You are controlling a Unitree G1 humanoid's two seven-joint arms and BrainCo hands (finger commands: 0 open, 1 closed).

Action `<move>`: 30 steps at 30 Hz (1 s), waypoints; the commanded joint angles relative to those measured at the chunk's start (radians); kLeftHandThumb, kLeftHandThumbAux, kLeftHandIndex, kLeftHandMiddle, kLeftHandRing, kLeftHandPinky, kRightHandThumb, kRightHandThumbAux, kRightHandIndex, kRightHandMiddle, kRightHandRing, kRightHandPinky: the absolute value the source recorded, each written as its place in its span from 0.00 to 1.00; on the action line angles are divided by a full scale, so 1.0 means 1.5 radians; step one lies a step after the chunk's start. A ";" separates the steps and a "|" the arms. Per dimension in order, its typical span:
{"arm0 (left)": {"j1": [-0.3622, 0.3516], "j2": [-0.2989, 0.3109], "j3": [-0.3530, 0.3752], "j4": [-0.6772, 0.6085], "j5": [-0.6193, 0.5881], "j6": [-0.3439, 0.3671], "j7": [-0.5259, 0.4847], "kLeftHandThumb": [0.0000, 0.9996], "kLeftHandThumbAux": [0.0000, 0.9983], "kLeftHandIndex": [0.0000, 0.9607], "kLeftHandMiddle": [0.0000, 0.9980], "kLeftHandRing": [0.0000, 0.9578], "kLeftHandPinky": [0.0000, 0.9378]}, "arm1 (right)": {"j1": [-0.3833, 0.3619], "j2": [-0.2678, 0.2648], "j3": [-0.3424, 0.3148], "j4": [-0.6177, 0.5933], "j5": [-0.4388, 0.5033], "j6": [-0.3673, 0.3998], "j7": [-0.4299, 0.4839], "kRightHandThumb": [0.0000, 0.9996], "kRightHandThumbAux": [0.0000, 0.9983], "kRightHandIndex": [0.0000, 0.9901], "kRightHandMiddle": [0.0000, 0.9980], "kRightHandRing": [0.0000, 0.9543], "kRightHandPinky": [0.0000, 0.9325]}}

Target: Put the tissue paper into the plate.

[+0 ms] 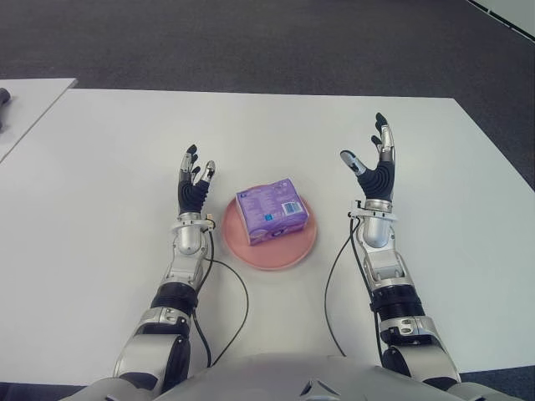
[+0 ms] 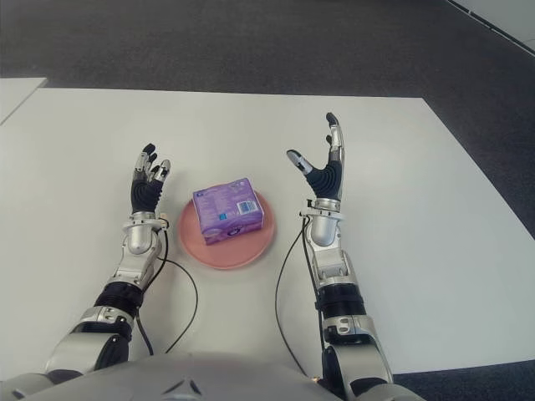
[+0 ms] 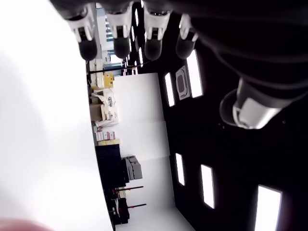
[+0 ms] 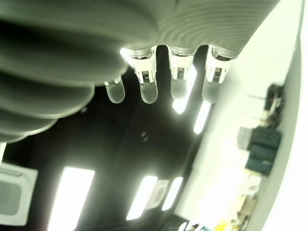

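A purple pack of tissue paper [image 1: 270,210] lies on the pink round plate [image 1: 294,247] in the middle of the white table [image 1: 100,167]. My left hand [image 1: 194,180] stands just left of the plate, fingers straight and pointing up, holding nothing. My right hand [image 1: 374,163] is raised to the right of the plate, fingers spread upward, also holding nothing. Neither hand touches the pack. In the wrist views the fingertips [image 3: 120,45] of the left hand and the fingertips [image 4: 179,86] of the right hand are extended against the ceiling.
A second white table [image 1: 25,104] adjoins at the far left, with a dark object [image 1: 4,98] at its edge. Black cables [image 1: 238,292] run from both wrists across the table toward my body. Dark carpet lies beyond the far edge.
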 commanded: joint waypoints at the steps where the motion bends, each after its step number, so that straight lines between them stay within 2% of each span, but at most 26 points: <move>1: 0.012 -0.001 -0.002 -0.003 -0.004 0.013 -0.006 0.00 0.47 0.00 0.00 0.00 0.00 | 0.002 0.009 -0.004 -0.010 -0.013 0.034 -0.006 0.01 0.39 0.00 0.00 0.00 0.00; 7: 0.015 0.000 -0.003 -0.007 0.002 0.013 -0.002 0.00 0.46 0.00 0.00 0.00 0.00 | 0.017 0.013 0.002 -0.027 -0.016 0.049 0.000 0.01 0.38 0.00 0.00 0.00 0.00; 30: 0.017 0.002 -0.002 -0.009 -0.009 0.010 -0.014 0.00 0.47 0.00 0.00 0.00 0.00 | 0.019 0.017 0.003 -0.034 -0.019 0.056 0.000 0.01 0.37 0.00 0.00 0.00 0.00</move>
